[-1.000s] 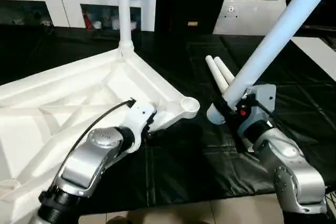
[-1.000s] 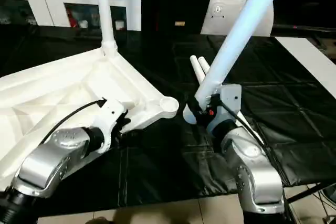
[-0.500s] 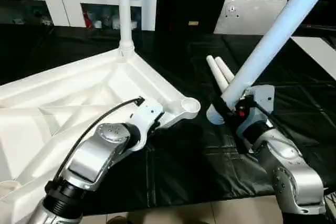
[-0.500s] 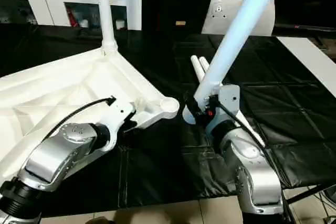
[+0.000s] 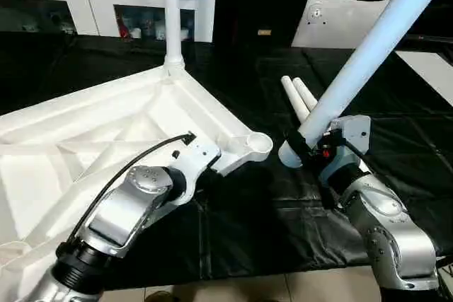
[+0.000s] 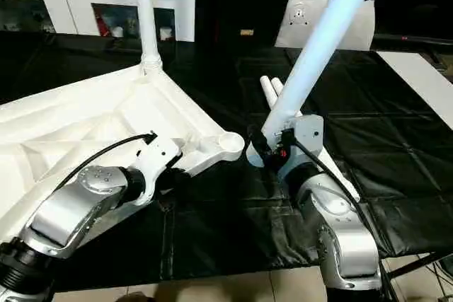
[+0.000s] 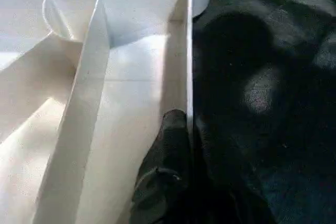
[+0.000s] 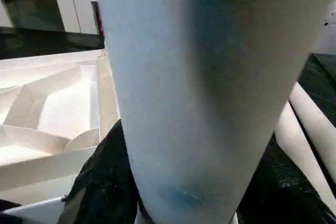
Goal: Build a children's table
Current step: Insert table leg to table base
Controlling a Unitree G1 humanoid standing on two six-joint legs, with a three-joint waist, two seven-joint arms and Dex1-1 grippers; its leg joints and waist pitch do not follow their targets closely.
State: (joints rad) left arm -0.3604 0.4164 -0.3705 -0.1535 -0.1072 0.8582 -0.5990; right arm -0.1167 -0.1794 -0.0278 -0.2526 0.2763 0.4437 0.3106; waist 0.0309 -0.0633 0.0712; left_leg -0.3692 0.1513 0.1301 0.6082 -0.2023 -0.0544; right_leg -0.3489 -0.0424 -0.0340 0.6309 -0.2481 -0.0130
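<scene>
The left gripper [image 7: 181,129] pinches the rim of the upturned tabletop [image 5: 85,139], near its empty corner socket [image 5: 258,143]. The right gripper [image 5: 308,148] clasps a tilted leg [image 5: 368,47] beside that socket. Next, seemingly: stand the leg's end into the socket while bracing the tabletop.

White tabletop [image 5: 106,125] (ribbed underside), black cloth [image 5: 269,217].
</scene>
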